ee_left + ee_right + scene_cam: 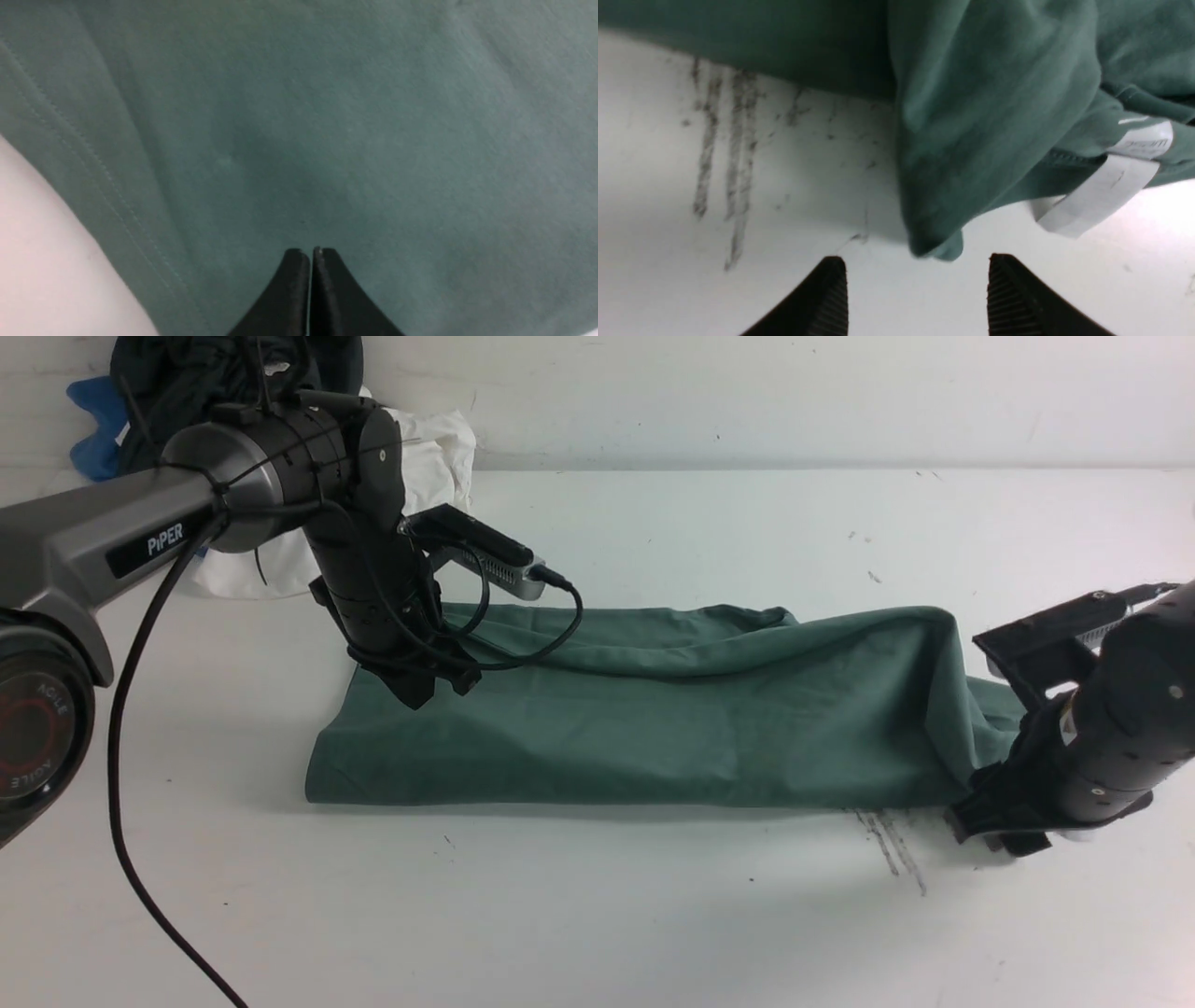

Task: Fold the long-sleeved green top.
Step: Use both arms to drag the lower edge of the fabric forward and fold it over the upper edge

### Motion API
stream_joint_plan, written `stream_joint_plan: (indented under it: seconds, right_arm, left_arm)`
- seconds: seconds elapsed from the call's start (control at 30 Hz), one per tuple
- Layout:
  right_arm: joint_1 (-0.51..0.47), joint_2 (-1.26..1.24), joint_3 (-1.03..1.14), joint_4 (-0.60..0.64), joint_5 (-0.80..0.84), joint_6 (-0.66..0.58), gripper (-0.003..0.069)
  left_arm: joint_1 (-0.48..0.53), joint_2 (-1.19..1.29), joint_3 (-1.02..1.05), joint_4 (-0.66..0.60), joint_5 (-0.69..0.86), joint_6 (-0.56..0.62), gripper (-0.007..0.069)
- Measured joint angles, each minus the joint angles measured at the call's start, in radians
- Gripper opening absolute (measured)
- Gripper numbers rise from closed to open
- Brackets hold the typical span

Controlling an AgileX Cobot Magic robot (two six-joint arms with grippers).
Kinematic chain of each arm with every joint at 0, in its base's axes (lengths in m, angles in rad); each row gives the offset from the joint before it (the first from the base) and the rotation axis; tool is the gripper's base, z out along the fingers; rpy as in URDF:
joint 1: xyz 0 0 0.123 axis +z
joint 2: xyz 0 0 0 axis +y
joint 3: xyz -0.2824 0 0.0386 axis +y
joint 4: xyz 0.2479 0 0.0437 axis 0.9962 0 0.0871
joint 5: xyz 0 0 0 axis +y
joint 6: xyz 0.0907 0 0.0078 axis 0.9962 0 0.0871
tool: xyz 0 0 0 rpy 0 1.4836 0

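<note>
The green long-sleeved top (653,719) lies folded into a long band across the middle of the table. My left gripper (434,686) is shut and empty, just above the band's left part; in the left wrist view (310,254) its closed tips hover over flat green cloth (350,140) with a stitched hem. My right gripper (999,826) is open, low at the band's right end. In the right wrist view (917,261) a bunched green corner (980,140) hangs just ahead of the fingers, with the white neck label (1101,191) beside it.
A pile of dark (187,373), blue (93,425) and white (429,448) garments sits at the back left by the wall. Dark scuff marks (892,845) streak the table near my right gripper. A black cable (131,784) hangs from the left arm.
</note>
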Motion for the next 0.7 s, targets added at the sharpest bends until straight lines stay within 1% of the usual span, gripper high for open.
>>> stream_joint_plan:
  seconds: [0.13, 0.2, 0.23, 0.33, 0.37, 0.4, 0.43, 0.47, 0.57, 0.7]
  right_arm:
    - [0.0, 0.052, 0.0, -0.028, -0.043, 0.035, 0.0375]
    - [0.0, 0.078, 0.001, -0.028, -0.062, 0.039, 0.0342]
    - [0.0, 0.081, 0.001, -0.028, -0.065, 0.04, 0.0336]
    - [0.0, 0.092, -0.001, -0.033, -0.068, 0.055, 0.0189]
    - [0.0, 0.09, -0.009, -0.036, -0.052, 0.057, 0.0119]
    - [0.0, 0.091, -0.011, -0.037, -0.052, 0.057, 0.0108]
    - [0.0, 0.081, -0.025, -0.038, -0.017, 0.051, 0.0048]
    - [0.0, 0.068, -0.039, -0.036, 0.014, 0.036, 0.0029]
    - [0.0, 0.018, -0.098, -0.013, 0.132, -0.021, 0.0024]
    - [-0.016, -0.04, -0.245, 0.055, 0.33, -0.15, 0.0024]
  left_arm:
    - [0.02, 0.001, 0.0, 0.0, -0.022, 0.0, -0.0008]
    - [0.029, 0.006, 0.0, 0.001, -0.038, 0.0, -0.0008]
    - [0.03, 0.007, 0.0, 0.001, -0.039, 0.0, -0.0008]
    - [0.032, 0.038, 0.0, 0.001, -0.059, 0.0, -0.0008]
    - [0.032, 0.054, 0.0, 0.001, -0.063, 0.0, -0.0008]
    - [0.032, 0.057, 0.0, 0.001, -0.063, 0.0, -0.0008]
    - [0.032, 0.076, 0.0, 0.003, -0.064, 0.0, -0.0008]
    - [0.032, 0.085, -0.002, 0.006, -0.065, 0.0, -0.0008]
    - [0.032, 0.088, -0.005, 0.019, -0.063, -0.001, -0.0008]
    - [0.032, 0.09, -0.006, 0.039, -0.064, -0.008, -0.0008]
